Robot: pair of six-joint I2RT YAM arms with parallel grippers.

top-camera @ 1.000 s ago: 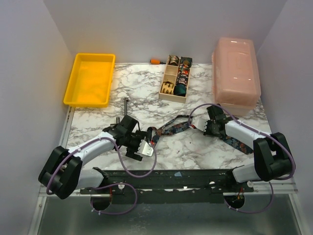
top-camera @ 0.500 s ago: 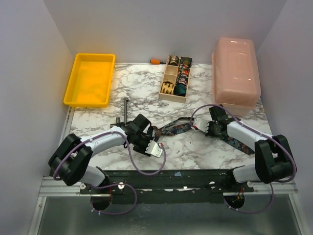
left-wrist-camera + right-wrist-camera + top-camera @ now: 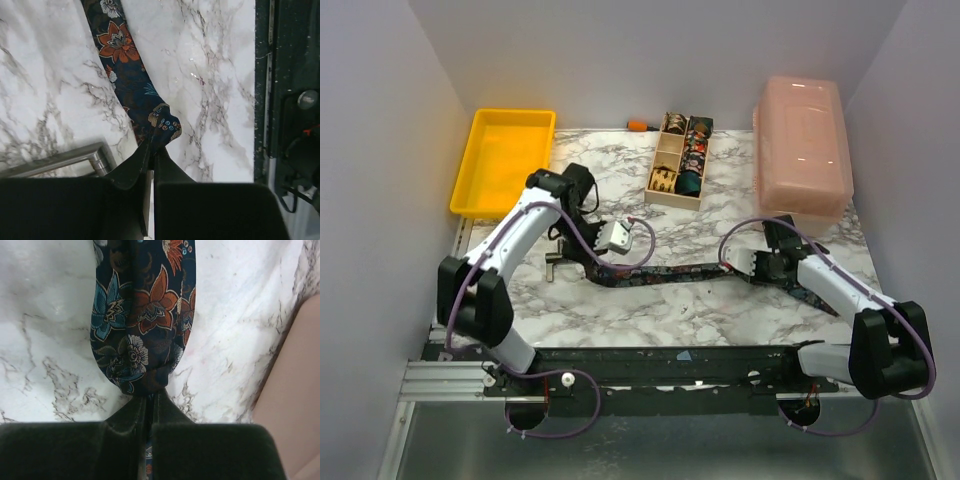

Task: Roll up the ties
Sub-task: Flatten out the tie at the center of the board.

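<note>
Step in hand: judged as drawing the floral tie point(image 3: 670, 272) flat and taut before the first turn of the roll.
Floral tie, location: stretched between the grippers with its left end lifted off the table point(image 3: 700, 312), on the near side of the wooden box point(image 3: 672, 202), extending past both the box's left and right sides.
Left gripper point(image 3: 152, 150): jaws closed on the tie's narrow tip, near-left of the box.
Right gripper point(image 3: 150, 397): jaws pinched on a fold of the wider part, near-right of the box.
Technique: hold even tension with no twist. Keep the strip low on the surface, start the roll at the narrow tip, and align the edges on each turn.
Risk: a tip-only pinch on limp fabric may slip.
Table: smooth, marble-patterned, with a slight sheen.
Pink bin point(image 3: 803, 150): translucent plastic with rounded corners, right of the box.
Yellow tray point(image 3: 500, 211): shallow, rectangular, left of the box.
Wooden box: pale wood with compartments, holding coiled ties point(image 3: 690, 183).
Floral tie, material: dark woven cloth with orange and teal flowers, thin and flat.
T-shaped tool point(image 3: 75, 157): brushed grey metal, just beside the left gripper.
</note>
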